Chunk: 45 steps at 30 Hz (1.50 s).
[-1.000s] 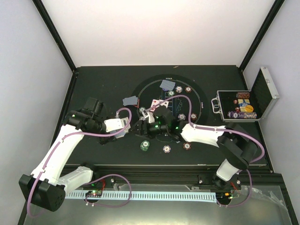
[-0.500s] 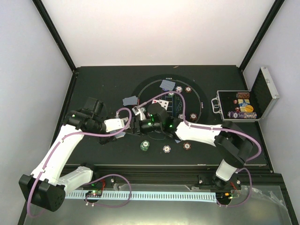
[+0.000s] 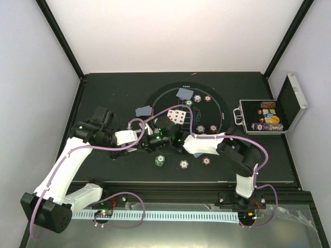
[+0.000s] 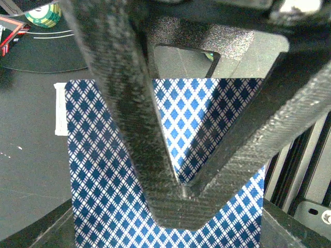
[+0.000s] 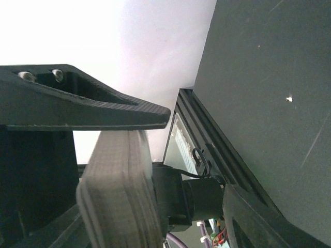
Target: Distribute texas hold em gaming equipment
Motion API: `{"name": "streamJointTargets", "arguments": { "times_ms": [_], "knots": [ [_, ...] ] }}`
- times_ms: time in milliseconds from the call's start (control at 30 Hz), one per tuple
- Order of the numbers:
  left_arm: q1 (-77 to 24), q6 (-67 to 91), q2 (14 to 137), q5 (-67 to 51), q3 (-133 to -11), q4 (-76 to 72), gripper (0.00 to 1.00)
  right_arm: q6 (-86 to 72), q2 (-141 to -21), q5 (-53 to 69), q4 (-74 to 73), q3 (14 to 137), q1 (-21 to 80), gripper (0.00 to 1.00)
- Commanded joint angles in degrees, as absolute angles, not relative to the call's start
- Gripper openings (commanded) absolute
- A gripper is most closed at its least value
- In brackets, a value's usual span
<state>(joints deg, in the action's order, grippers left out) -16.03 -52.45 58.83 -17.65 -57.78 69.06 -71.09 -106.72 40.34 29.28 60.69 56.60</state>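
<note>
Just off the left rim of the round mat (image 3: 221,106), my two wrists stood nose to nose over the table, and everything hinged on how the deck sat between them. My left gripper (image 4: 181,192) was clamped on the deck of cards (image 4: 108,206). Its wrist camera showed a finger of my right gripper as a V over the blue diamond-patterned back, with the cards spreading wide on either side.

My right gripper (image 3: 149,140) held nothing and its fingers were apart. From its own camera I saw the deck edge-on, a pale layered stack at lower left. The upper finger (image 5: 103,111) lay across the top of the stack, touching it or just above it; I could not tell which. What I took for the lower finger (image 5: 258,222) was well off to the bottom right, apart from the cards. So the deck sat close under one finger rather than centred in the gap, on the left arm's side of the right gripper.

Only the right arm was free to take a card. I judged the next move to be peeling the top card off the left grip and carrying it to the mat, where face-up cards (image 3: 176,114) and a face-down card (image 3: 184,93) lay among chips (image 3: 160,160). The risk was dragging several cards at once.
</note>
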Motion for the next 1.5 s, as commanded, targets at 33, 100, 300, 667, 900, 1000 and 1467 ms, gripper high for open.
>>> {"name": "streamJointTargets", "arguments": {
  "times_ms": [33,100,300,667,900,1000,1467],
  "knots": [
    [-16.1,-52.6,57.9,-18.7,-60.4,69.6,0.01,-72.6,-108.0,42.5,33.2,60.8,55.7,0.55],
    [-16.1,-52.7,57.9,-18.6,-60.3,69.6,0.02,-72.4,-107.6,42.7,33.3,59.1,54.5,0.49],
    [-16.1,-52.8,58.0,-18.4,-60.4,69.5,0.01,-71.2,-104.3,43.0,33.1,53.9,51.7,0.37],
    [-16.1,-52.6,58.2,-18.2,-60.3,69.3,0.02,-69.0,-99.6,42.4,29.5,53.5,50.7,0.05],
    [-16.1,-52.7,58.0,-17.8,-60.0,69.3,0.02,-66.7,-95.6,42.9,26.4,52.3,48.0,0.01],
    [-16.1,-52.6,58.3,-17.9,-59.9,69.2,0.02,-64.7,-94.1,43.2,23.3,52.8,47.1,0.01],
    [-16.1,-52.5,58.0,-17.4,-59.6,69.4,0.02,-7.9,-99.5,-7.2,-39.1,83.1,38.3,0.01]
  ]
}}
